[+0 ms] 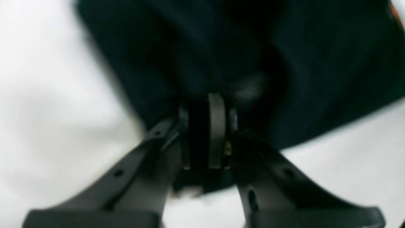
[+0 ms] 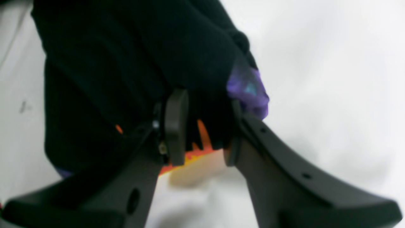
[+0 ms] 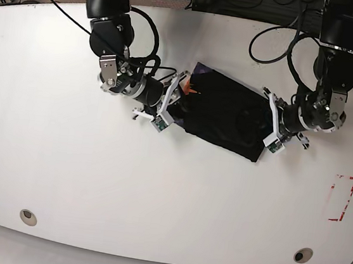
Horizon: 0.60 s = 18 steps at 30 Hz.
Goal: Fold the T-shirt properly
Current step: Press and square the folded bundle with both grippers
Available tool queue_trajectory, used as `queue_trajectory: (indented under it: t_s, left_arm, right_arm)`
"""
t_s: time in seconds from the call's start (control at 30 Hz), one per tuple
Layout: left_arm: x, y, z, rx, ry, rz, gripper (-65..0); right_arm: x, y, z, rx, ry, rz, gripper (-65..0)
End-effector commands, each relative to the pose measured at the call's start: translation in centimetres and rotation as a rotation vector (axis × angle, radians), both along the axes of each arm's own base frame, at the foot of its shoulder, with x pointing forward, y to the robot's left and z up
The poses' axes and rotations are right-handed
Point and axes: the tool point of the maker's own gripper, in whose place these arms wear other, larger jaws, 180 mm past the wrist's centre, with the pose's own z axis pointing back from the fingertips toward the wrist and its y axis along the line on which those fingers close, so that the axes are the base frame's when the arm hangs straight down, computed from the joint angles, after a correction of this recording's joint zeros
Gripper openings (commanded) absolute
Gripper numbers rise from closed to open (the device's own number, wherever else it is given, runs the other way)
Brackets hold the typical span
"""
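The T-shirt [image 3: 224, 114] lies near the middle of the white table [image 3: 157, 193], already gathered into a narrow black band running slantwise between the two arms; its print is mostly hidden, with only scraps of orange and purple showing at one end. By the look of it the early folds are done and one or more folds across its length are left. The left gripper [image 1: 205, 129] is nearly closed, pinching black cloth at one short end; the right gripper [image 2: 202, 126] stands a little wider, clamped on thicker layers at the other end. Count: one T-shirt, two grippers, one table.
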Motion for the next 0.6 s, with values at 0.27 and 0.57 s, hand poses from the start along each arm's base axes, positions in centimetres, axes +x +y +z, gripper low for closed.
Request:
queue_trajectory:
  t_s: [0.27,0.57]
  left_arm:
    - [4.2,0.2,4.6,-0.012,-0.136,-0.002,-58.9]
    - [3.3,0.5,8.2,0.084,-0.205,-0.016,-58.9]
  right_arm:
    - [-6.9,7.6,-0.1,0.011,0.050,0.176,-47.6]
    - [-2.1,5.6,1.3,0.016,0.008,0.027,-47.4]
